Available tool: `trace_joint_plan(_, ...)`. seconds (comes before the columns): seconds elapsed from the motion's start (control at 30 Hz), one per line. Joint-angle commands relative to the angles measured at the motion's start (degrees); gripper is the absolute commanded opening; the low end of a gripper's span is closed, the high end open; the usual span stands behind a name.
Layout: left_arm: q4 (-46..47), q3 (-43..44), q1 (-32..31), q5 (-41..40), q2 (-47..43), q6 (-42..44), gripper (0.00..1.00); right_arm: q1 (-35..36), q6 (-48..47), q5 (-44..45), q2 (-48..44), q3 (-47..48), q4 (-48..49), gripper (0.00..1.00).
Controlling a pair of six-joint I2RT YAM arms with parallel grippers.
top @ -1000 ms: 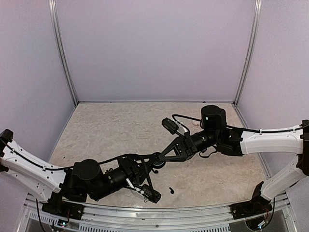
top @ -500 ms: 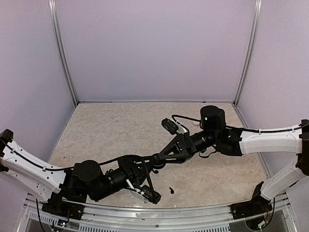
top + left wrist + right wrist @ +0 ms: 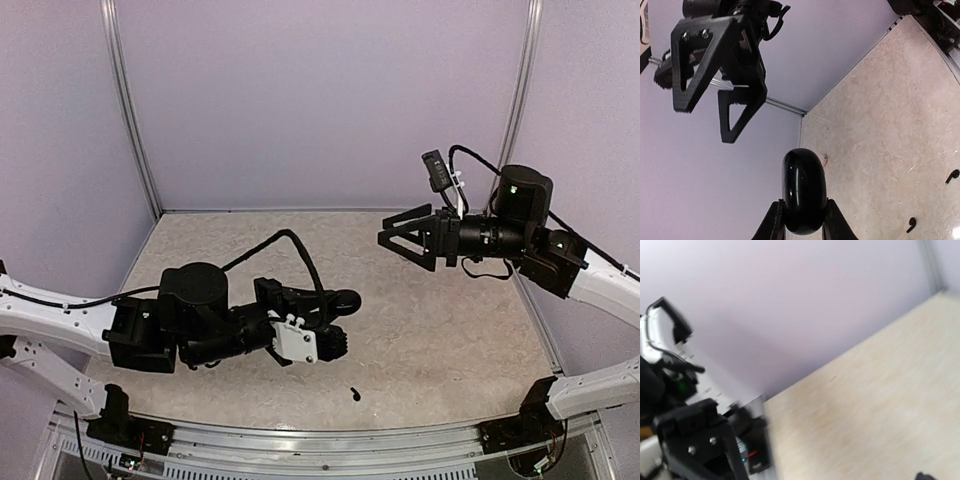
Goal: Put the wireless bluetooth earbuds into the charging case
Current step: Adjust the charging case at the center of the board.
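Inside the left gripper (image 3: 804,206), the charging case (image 3: 804,180) sits partly hidden.

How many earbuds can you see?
2, both loose on the table in the left wrist view: one earbud by the right edge, another earbud lower down. From above only one shows.

Glossy black charging case (image 3: 804,190), beige marbled table (image 3: 230,250) (earbuds (image 3: 952,176) apparently black too).

Closed black charging case (image 3: 804,192), edge-up, two earbuds (image 3: 952,176) lying loose
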Motion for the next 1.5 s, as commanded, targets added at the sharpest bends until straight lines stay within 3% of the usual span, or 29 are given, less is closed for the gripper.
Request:
trace_joint_plan(0.0,-12.17,5.17,4.77,13.37,0.40,-17.25,0.10,-0.14,-10.84,7.21,-5.63,-3.26,1.22,1.00)
trace_joint_plan(0.3,-21.42,13.91,18.15,42.77,0.74,-35.74,0.10,-0.06,-24.43,-2.50,-5.04,2.49,-9.76,1.00)
trace_joint_plan(0.33,-21.86,14.69,19.26,45.24,1.01,-37.70,0.10,-0.01,-26.24,-4.53,-4.57,2.83,-11.28,0.97)
trace_joint_plan(0.43,-22.69,16.78,21.88,50.65,1.87,-41.88,0.10,1.80,-32.53,-6.73,-0.93,5.40,-18.30,0.77)
trace_joint_plan(0.5,-23.45,17.95,23.32,53.33,2.73,-43.99,0.10,4.46,-35.07,-4.26,0.24,5.89,-20.19,0.74)
trace_joint_plan(0.7,-26.29,20.99,25.54,59.01,5.91,-48.50,0.09,9.23,-38.44,-0.39,2.79,6.69,-21.73,0.75)
trace_joint_plan(1.03,-29.78,24.76,26.33,61.89,11.26,-52.35,0.06,11.88,-39.10,0.62,7.58,8.83,-24.05,0.64)
trace_joint_plan(1.27,-30.01,26.27,27.22,65.93,13.99,-55.41,0.04,11.94,-38.88,-0.49,7.16,7.63,-23.04,0.42)
trace_joint_plan(1.47,-30.10,27.18,28.41,69.42,15.69,-58.38,0.03,11.88,-37.92,-1.45,7.00,6.75,-21.98,0.31)
